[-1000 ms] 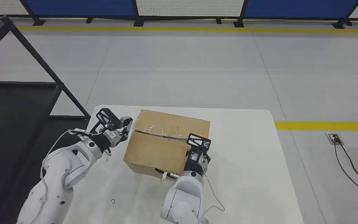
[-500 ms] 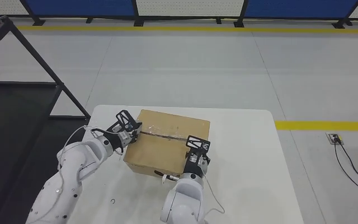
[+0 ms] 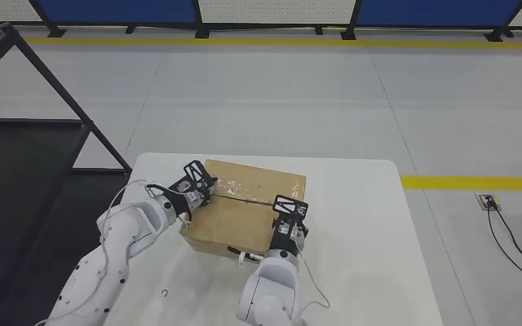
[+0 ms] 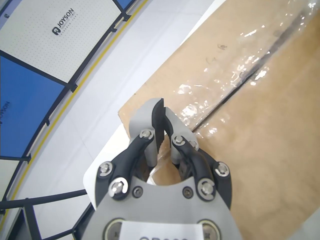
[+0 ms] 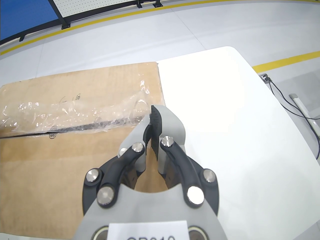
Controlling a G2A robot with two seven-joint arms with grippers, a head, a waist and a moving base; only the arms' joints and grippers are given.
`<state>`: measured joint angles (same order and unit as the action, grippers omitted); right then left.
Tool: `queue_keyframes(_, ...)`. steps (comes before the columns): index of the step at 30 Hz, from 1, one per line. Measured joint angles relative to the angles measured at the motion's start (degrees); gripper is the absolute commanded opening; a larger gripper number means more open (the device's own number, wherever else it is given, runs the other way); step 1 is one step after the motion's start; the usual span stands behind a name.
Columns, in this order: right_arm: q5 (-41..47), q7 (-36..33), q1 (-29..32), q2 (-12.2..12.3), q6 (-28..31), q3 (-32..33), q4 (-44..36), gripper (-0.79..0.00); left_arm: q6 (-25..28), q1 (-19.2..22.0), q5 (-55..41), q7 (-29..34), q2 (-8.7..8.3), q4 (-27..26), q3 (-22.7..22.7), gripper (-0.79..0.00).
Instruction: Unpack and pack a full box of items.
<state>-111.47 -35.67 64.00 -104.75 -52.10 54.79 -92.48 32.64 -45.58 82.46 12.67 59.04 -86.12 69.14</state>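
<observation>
1. The box (image 3: 245,213) sits on the desk (image 3: 359,244), left of the middle and turned a little askew. Its top flaps are down and closed.
2. Crinkled clear tape (image 5: 75,116) runs along the seam between the two top flaps. The seam shows as a dark line under it.
3. The left hand (image 4: 162,112) is over the box's left end, above the far flap and near its corner. It is just beside the end of the tape.
4. The left hand's fingers (image 4: 157,116) are together at the tips, with a narrow wedge of gap lower down and nothing between them. Whether the tips touch the cardboard cannot be told.
5. The right hand (image 5: 153,116) is over the box's right end, with its tips at the end of the tape. It is close to the edge where the box top gives way to the desk.
6. The right hand's fingers (image 5: 156,123) are pressed together at the tips. Whether any tape is caught between them cannot be told.
7. The two hands are at opposite ends of the seam.
</observation>
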Motion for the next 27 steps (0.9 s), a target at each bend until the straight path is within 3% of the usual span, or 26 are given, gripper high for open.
queue_keyframes(7, 7.4, 4.0, -0.1, 0.0, -1.8, 0.5, -3.1, -0.785, -3.7, -3.8, -6.3, -3.2, -0.95, -3.2, 8.6, -0.785)
queue_keyframes(15, 16.8, 8.4, -0.4, 0.0, -0.7, 2.0, -6.3, -0.785, -9.9, -11.3, -10.6, -6.1, -1.9, -7.3, 19.1, -0.785)
queue_keyframes(22, 21.6, 10.2, 0.1, 0.0, 0.7, 2.3, -9.2, -0.785, -10.4, -13.7, -11.5, -6.3, -2.0, -7.4, 20.6, -0.785)
queue_keyframes(27, 29.4, 15.7, 1.1, 0.1, 0.8, 2.0, -13.5, -0.785, -10.2, -13.6, -12.0, -6.7, -1.93, -7.2, 20.3, -0.785)
